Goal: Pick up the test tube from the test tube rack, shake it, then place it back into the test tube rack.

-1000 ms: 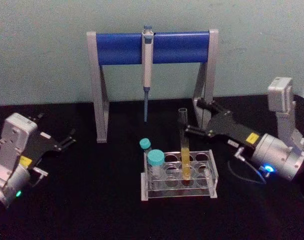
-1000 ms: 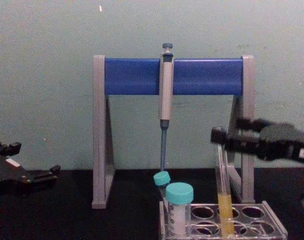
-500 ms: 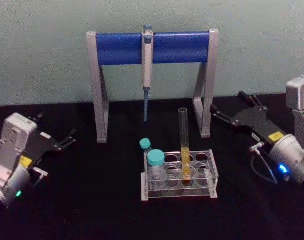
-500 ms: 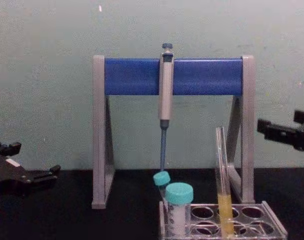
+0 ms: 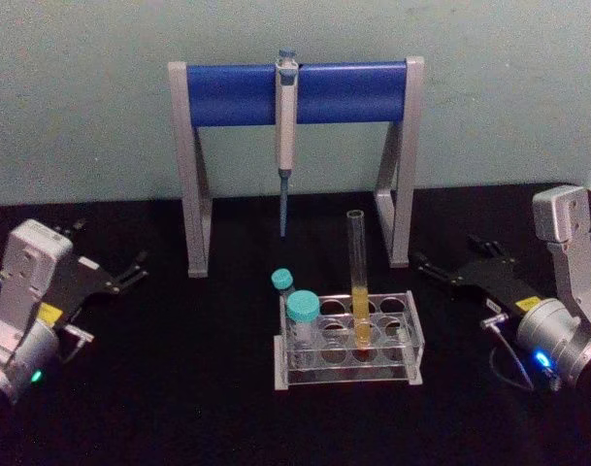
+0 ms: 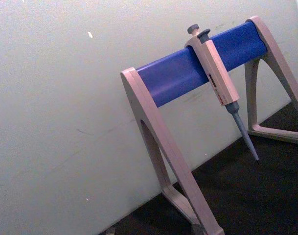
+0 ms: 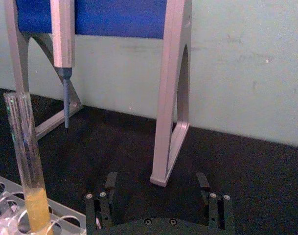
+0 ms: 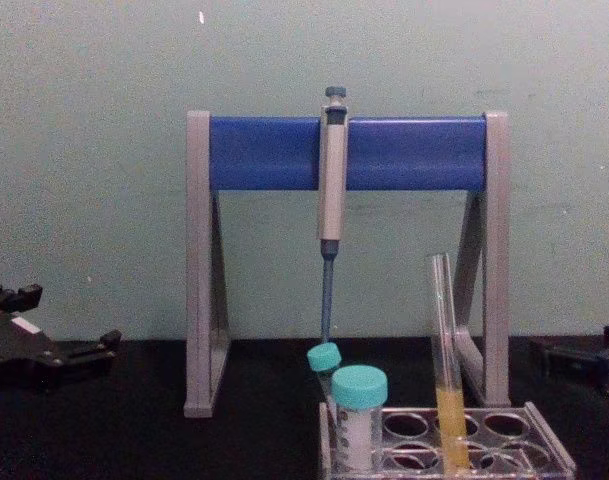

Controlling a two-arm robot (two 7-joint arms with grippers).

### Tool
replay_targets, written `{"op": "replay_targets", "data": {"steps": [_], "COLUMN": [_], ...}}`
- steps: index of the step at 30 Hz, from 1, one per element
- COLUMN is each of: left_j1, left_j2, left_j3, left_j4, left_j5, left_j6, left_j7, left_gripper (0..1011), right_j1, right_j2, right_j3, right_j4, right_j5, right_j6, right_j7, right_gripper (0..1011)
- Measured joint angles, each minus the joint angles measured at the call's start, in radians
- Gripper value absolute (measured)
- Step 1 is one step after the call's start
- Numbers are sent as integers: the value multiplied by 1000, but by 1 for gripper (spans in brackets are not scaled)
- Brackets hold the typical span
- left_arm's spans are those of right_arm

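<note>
While the long, thin, clear glass test tube [image 5: 356,277] with yellow liquid in its lower part stands nearly upright in a hole of the low, translucent plastic test tube rack [image 5: 411,339], both hands hang apart from it with nothing in them. That tube sits in the rack's middle, towards its far row, and rises well above the top plate; in the chest view it [image 8: 446,360] leans slightly, its open mouth up.

On the right, the right hand [image 5: 453,267] hovers low over the black worktop [image 5: 179,388], well apart from the rack and pointing left towards it. Its fingers are spread wide; in the right wrist view the two dark fingers [image 7: 109,182] stand far apart, with the tube [image 7: 27,161] and a corner of the rack [image 7: 2,210] beyond them. In the chest view this hand [image 8: 574,357] shows at the right edge, low down.

On the left, the left hand [image 5: 109,254] is parked near the worktop's left edge, far from the rack, its fingers spread.

Two shorter, wider teal-capped tubes [image 5: 303,320] occupy the rack's left end, one behind the other. Behind the rack stands a tall grey-and-blue pipette stand [image 5: 227,94], against a pale green wall [image 5: 82,97], with a grey-blue pipette [image 5: 285,136] hung on its bar, tip down.
</note>
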Motion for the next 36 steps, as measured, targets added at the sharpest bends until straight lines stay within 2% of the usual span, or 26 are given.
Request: {"op": "replay_targets", "data": {"steps": [5, 36], "left_j1": [0, 0], "left_j2": [0, 0], "left_j3": [0, 0], "left_j4": [0, 0], "left_j5": [0, 0], "left_j6": [0, 0], "left_j7": [0, 0], "left_gripper": [1001, 1001], "right_j1": [-6, -3], "right_j2": [-13, -9], "right_j3": [14, 8], "right_j4": [17, 11], "right_j5": [7, 6], "right_j6": [9, 7], "right_j7": [14, 11], "right_gripper": [1000, 1000]}}
